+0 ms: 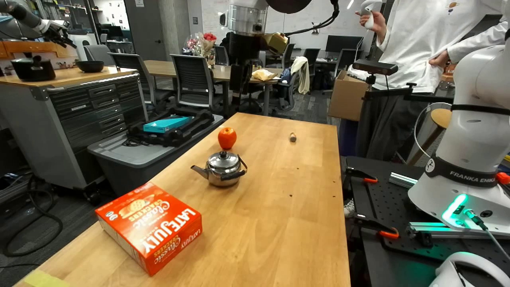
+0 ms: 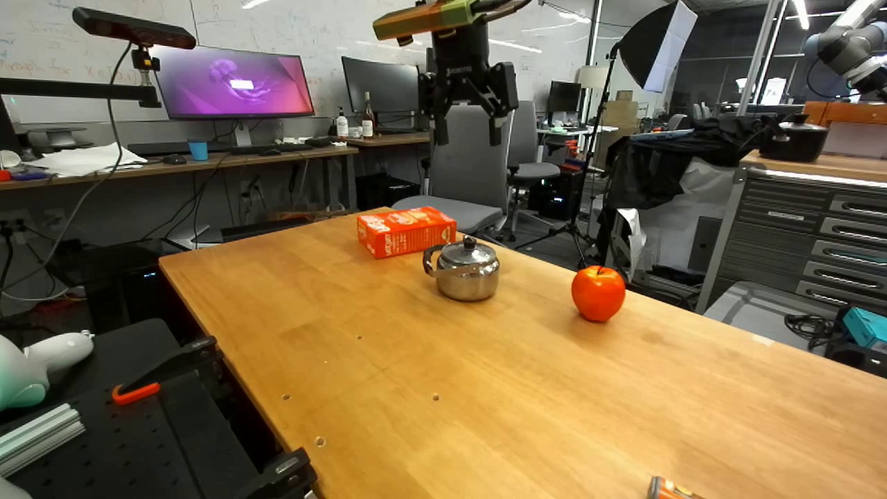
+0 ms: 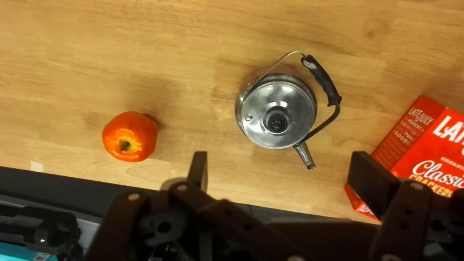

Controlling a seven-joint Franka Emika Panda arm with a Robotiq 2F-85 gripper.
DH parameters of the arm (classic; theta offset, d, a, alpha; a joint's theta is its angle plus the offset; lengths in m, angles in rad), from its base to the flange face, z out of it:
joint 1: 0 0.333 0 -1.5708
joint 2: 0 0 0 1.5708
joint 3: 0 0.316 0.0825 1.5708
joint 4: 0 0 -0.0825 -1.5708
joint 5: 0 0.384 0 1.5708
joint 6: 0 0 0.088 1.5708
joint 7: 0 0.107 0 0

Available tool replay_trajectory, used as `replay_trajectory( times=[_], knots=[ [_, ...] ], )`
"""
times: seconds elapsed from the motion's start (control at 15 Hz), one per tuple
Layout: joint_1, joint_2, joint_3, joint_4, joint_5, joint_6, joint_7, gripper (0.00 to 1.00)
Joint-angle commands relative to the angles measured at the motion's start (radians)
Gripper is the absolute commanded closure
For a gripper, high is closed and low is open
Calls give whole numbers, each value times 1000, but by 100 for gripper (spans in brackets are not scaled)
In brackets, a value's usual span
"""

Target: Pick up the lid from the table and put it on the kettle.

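Note:
The silver kettle (image 1: 223,178) stands upright on the wooden table in both exterior views (image 2: 468,284). The round silvery lid (image 1: 224,160) with its dark knob sits on top of the kettle, also in an exterior view (image 2: 468,255). In the wrist view the lid (image 3: 259,132) covers the kettle's top, the black handle (image 3: 322,79) leans to one side and the spout (image 3: 305,156) points down-right. My gripper (image 3: 279,157) is open with nothing between its fingers. It hangs well above the table in both exterior views (image 1: 237,91) (image 2: 468,135), apart from the kettle.
A red-orange apple (image 1: 227,138) and a red cracker box (image 1: 151,227) stand on either side of the kettle. A small cylindrical object (image 1: 293,137) lies farther along the table. A grey bin (image 1: 139,157) is beside the table edge near the apple.

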Motion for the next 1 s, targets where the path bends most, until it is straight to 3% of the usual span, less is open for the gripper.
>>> replay_trajectory(
  times=[0.0, 0.93],
  knots=[
    [-18, -27, -12, 16, 10, -29, -33, 0],
    [-35, -11, -28, 13, 0, -16, -16, 0]
  ],
)
